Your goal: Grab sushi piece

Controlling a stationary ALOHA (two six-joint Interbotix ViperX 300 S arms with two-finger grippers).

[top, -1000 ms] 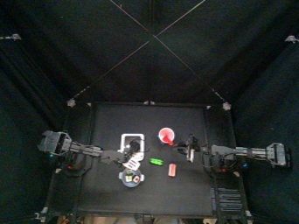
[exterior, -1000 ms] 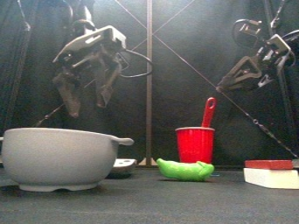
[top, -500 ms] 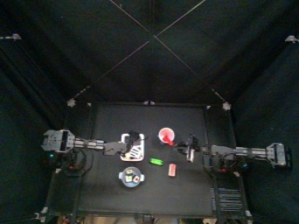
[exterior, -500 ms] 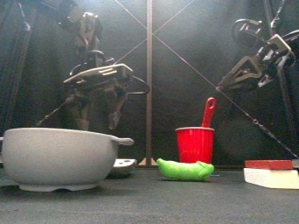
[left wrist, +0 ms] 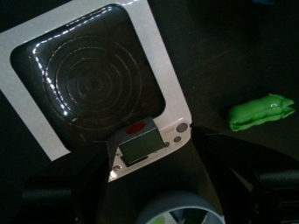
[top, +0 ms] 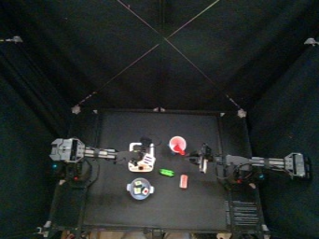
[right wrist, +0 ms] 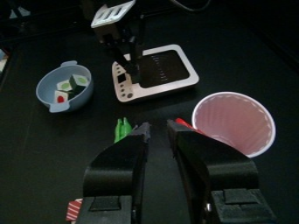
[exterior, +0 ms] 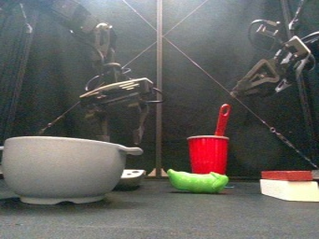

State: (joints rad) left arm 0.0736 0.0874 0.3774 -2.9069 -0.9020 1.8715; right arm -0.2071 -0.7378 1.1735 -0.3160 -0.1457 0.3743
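Since the earlier frames the left end effector (exterior: 118,105) has dropped lower and moved back from above the front edge of the toy stove to further over it (top: 141,155). Its jaws stand wide apart and hold nothing. The right end effector (right wrist: 160,140) has not moved; its jaws are partly open, empty, raised beside the cup (right wrist: 237,122).

Directly below the left end effector lies one white toy stove with a dark square cooktop, a small display and buttons; no writing on it is legible. Just beside it lies one green item (left wrist: 261,112), soft-looking.

One bowl, pale with a side handle, stands at the front left of the table (top: 112,126). The right wrist view shows pieces inside it, among them white blocks with green tops, taken as the sushi (right wrist: 77,80), and one red bit; exact count cannot be told.

One red cup stands near the table's middle with a red handle (exterior: 223,119) rising from it. One red and white block (exterior: 289,185) lies at the front right.

No brand marks or labels can be read anywhere.
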